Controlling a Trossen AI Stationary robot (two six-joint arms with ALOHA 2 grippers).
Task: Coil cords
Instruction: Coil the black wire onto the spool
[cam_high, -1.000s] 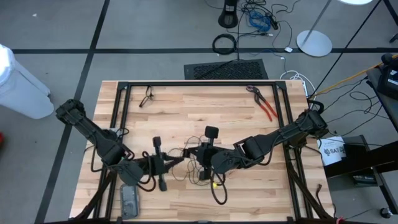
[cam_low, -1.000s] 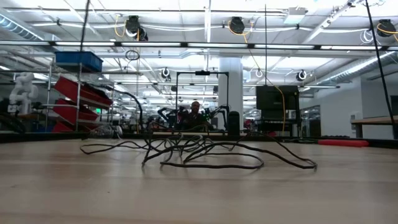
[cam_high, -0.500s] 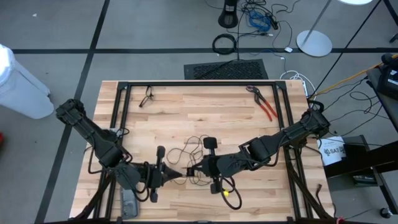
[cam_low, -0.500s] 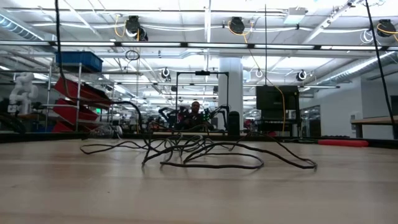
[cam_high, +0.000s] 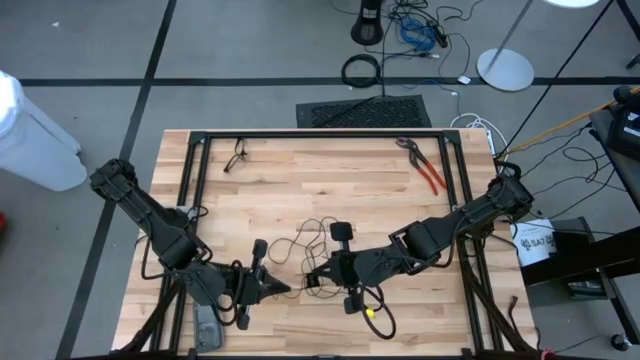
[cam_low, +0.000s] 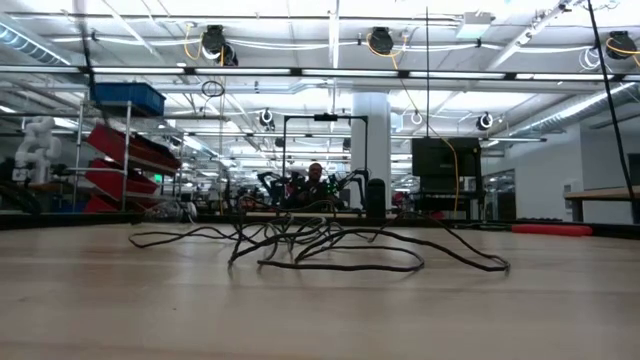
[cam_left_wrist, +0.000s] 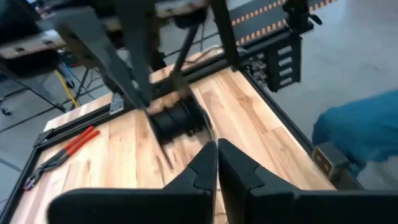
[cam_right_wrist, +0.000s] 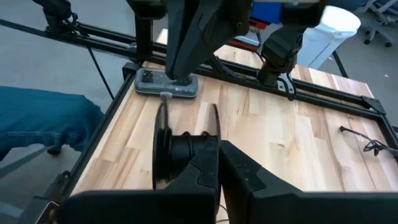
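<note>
The thin black cord (cam_high: 305, 238) lies in a loose tangle of loops on the wooden table, just right of its middle; in the low view it (cam_low: 330, 245) rests flat on the boards. I cannot make out its pale end piece. My left gripper (cam_high: 283, 290) is shut and points toward the table's right, near-left of the tangle. Nothing shows between its fingers in the left wrist view (cam_left_wrist: 216, 146). My right gripper (cam_high: 310, 276) is shut and points toward the table's left, facing the left gripper over the tangle's near edge. It holds a small black spool in the right wrist view (cam_right_wrist: 219, 146).
Red-handled pliers (cam_high: 430, 170) lie at the far right. A small black item (cam_high: 237, 155) lies at the far left. A grey device (cam_high: 208, 325) sits by the near left edge. Black frame rails (cam_high: 320, 133) border the table.
Both grippers have moved toward the table's near edge, the left one also a little to the left, so the gap between them has widened. Both have stayed shut. The cord in the low view has not moved.
</note>
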